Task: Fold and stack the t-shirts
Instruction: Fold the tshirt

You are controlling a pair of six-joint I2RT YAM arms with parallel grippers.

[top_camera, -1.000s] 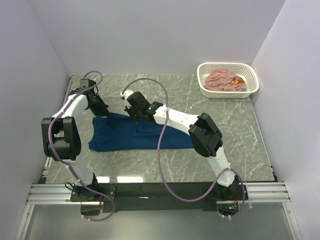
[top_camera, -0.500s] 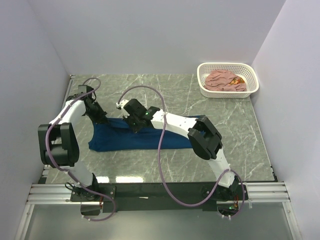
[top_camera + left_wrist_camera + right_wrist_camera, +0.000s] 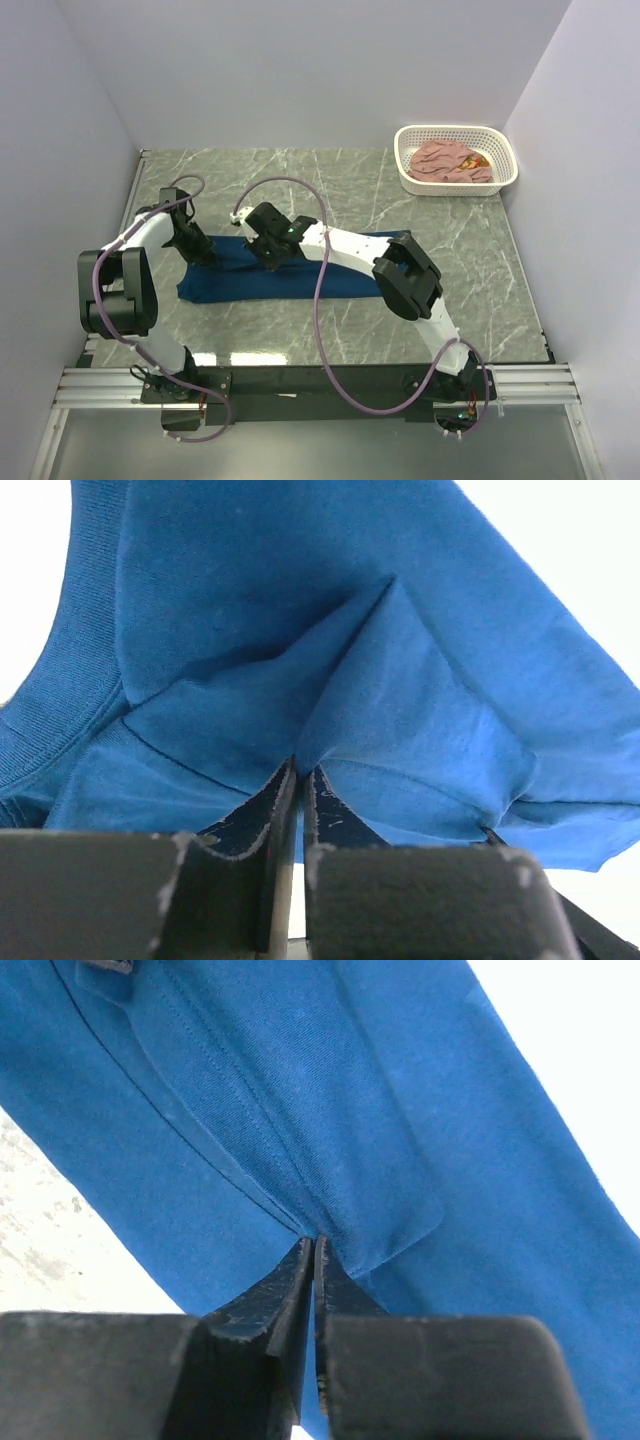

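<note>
My left fingers (image 3: 300, 772) are pinched tight on a fold of the blue t-shirt (image 3: 300, 282), close to its neck band (image 3: 40, 705). My right fingers (image 3: 314, 1244) are pinched tight on the same shirt, on a stitched edge. The blue t-shirt is stretched out long across the middle of the desk (image 3: 480, 270). Both my arms hold it about midway between its far and near edges, the left one at the left end and the right one near it. The pink t-shirt (image 3: 445, 160) sits bunched up in the white basket (image 3: 456, 131) at the far right corner, well apart from the blue one.
</note>
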